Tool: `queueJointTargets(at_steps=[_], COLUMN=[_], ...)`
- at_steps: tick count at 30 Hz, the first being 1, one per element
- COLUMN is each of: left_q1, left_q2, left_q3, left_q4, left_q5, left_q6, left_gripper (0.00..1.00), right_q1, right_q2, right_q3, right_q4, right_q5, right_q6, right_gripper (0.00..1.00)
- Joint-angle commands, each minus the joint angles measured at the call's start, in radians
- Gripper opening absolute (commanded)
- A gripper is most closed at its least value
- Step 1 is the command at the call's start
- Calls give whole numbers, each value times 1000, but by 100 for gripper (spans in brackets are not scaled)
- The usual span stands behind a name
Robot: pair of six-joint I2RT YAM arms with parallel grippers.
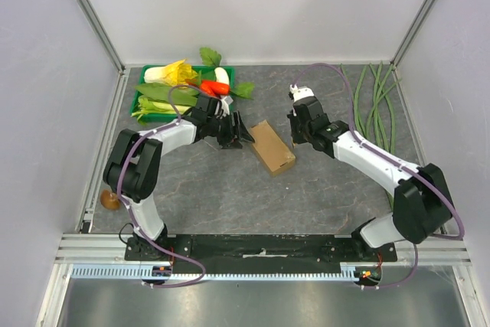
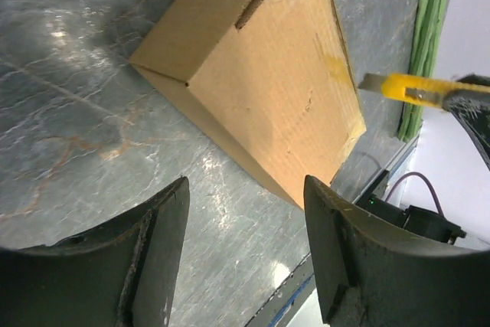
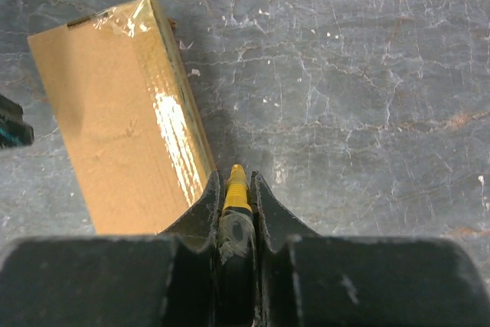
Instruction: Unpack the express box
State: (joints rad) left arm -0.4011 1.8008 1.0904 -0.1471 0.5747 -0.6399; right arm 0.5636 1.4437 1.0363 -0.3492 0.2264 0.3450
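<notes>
Main risk: right gripper [image 3: 236,181] is clamped hard on the utility knife [image 2: 409,88], but nothing pins the express box [image 1: 272,147]. Any sideways blade load will likely slide or spin the box on the table [image 1: 230,197] instead of cutting. Second: the clear tape [image 3: 172,124] along the box's side is glossy, so a shallow angle could make the blade skate off, and a steep one could go too deep and nick the contents. Third: the knife is held only between two narrow fingers, so it could twist in the grip under cutting force. Fourth: left gripper [image 2: 246,189] sits at the opposite side of the box, possibly in the blade's line if the cut overshoots. End effectors: right jaws are shut down to the knife handle's width, with the yellow end pointing forward just beside the box's near right edge; contact can't be confirmed. Left jaws are spread wide and hold nothing. They hang low, close to the box's left edge; can't tell whether they touch it. Box lies flat, flaps closed and taped, skewed diagonally mid-table between the two grippers. Farther back are the green tray [image 1: 140,96] of vegetables at far left and the long beans [image 1: 374,101] at far right, both well apart from the box.
</notes>
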Motion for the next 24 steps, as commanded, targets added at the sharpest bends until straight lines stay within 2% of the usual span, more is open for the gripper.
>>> queueJointTargets(at_steps=[1,5,6,9,10,13,24], left_q1=[-33,-39,-39,-39,-39,-39,-38], left_q2=[29,54,66,80,83,91,127], left_q3=[14,16,14,19,11,0,-43], left_q4=[124,123,116,61,54,47,31], left_q5=[91,90,88,70,65,60,16], left_q6=[-67,-79,-80,-54,-37,-21,-4], left_gripper=[68,63,49,33,30,27,27], right_q1=[-10,-25,-27,-44,-47,-59,-64], right_q2=[52,83,90,107,112,116,73], right_q3=[57,54,54,48,47,44,27], right_q4=[108,153,160,199,205,220,216], right_q5=[-7,-44,-73,-133,-172,-225,-348], right_q6=[-43,-40,-38,-34,-29,-11,15], right_gripper=[0,0,0,0,0,0,0])
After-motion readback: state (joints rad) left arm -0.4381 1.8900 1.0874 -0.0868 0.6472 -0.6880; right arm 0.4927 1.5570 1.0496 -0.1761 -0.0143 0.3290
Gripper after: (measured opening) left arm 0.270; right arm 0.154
